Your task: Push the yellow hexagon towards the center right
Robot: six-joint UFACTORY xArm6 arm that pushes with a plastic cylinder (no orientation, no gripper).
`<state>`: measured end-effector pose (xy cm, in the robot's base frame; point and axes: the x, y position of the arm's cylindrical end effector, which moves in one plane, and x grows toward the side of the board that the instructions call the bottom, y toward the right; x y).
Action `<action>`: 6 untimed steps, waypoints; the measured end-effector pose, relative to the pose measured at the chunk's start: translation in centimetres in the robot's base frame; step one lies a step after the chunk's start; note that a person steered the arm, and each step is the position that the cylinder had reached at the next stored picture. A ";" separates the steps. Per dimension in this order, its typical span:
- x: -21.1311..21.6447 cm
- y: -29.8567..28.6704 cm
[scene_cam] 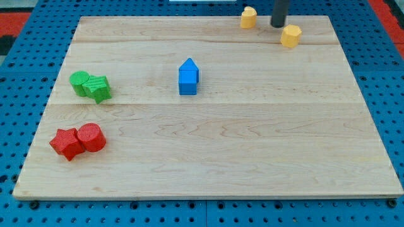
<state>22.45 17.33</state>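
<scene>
**No readable text anywhere**

No letters, numbers, brand marks or signs can be read on anything in the camera view. The wooden board (208, 145) carries only its grain lines. The blue pegboard surface (19, 75) around it bears rows of holes and no print. The blocks show plain coloured faces with no labels: the yellow hexagon (290, 35) at the far right, the other yellow block (248, 17), the blue ones (188, 77), the green ones (90, 85), and the red ones (78, 140).
</scene>
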 end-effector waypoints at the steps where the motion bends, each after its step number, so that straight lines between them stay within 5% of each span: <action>1: 2.3 1.3; 2: 0.1 4.7; 3: 3.3 2.7; 4: 11.7 0.0; 6: 5.6 -0.9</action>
